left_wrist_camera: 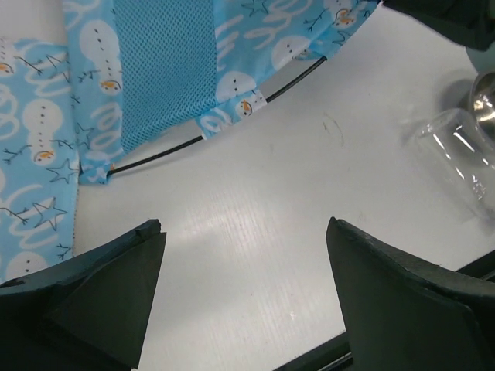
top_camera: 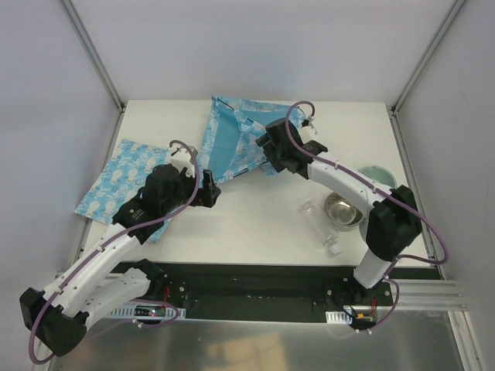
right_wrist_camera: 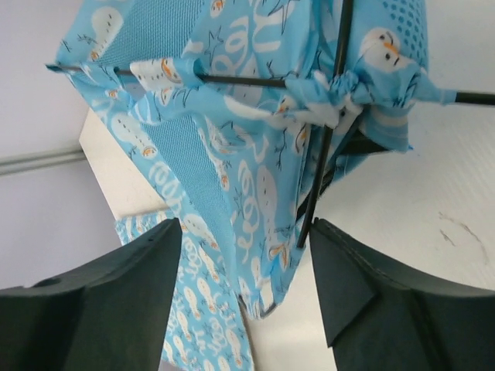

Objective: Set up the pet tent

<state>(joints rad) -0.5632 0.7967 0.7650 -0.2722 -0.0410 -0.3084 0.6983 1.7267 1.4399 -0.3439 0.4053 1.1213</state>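
Top view: the pet tent (top_camera: pixel 232 143) sits at far centre.

Left wrist view: the left gripper (left_wrist_camera: pixel 244 226) is spread and empty, facing the tent's near edge, probably to pin it.

Right wrist view: the right gripper (right_wrist_camera: pixel 244 224) is spread astride fabric beneath the tent's apex, likely for lifting.

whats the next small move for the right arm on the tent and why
Probably shut the right gripper: its open fingers straddle fabric of the pet tent and a black pole near where the poles cross, so closing should give a hold to stand it up.
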